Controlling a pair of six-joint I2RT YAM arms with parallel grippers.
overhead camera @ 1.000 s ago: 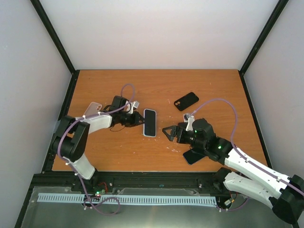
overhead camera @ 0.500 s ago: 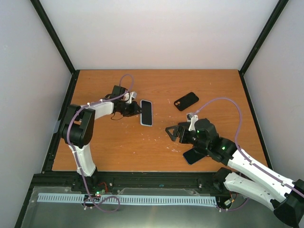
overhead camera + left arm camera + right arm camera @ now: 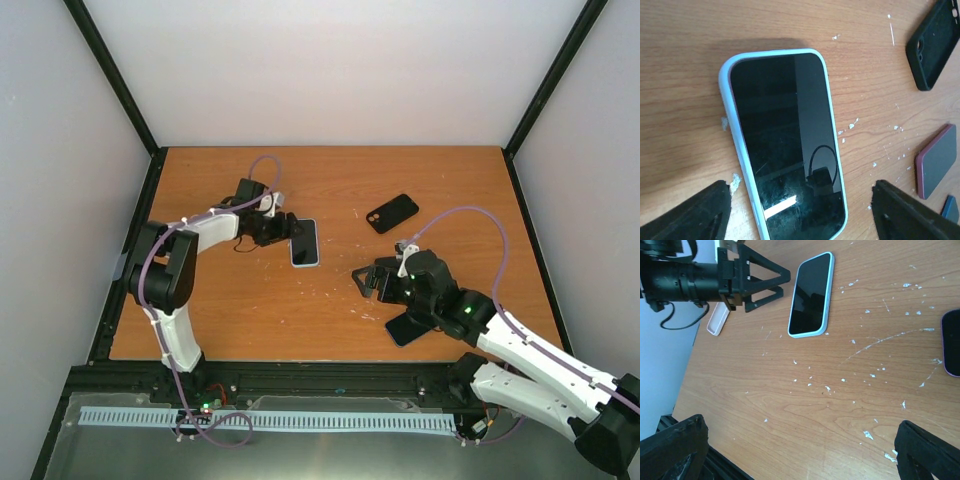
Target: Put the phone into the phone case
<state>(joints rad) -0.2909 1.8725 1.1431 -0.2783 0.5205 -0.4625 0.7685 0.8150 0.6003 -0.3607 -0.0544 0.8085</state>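
My left gripper (image 3: 781,283) sits over the table (image 3: 450,180), left of centre in the top view. Its fingers are spread wide and grip nothing. I read that as a release, since the phone (image 3: 305,243) lies flat just beside the tips, screen up and ringed by the light-blue phone case (image 3: 738,150) — seated, I judge. Its long axis runs nearly up-down the overhead frame, slightly tilted. My right gripper (image 3: 363,283), also spread and empty, hangs at lower right — out of the way. A black case (image 3: 392,212) lies at upper right.
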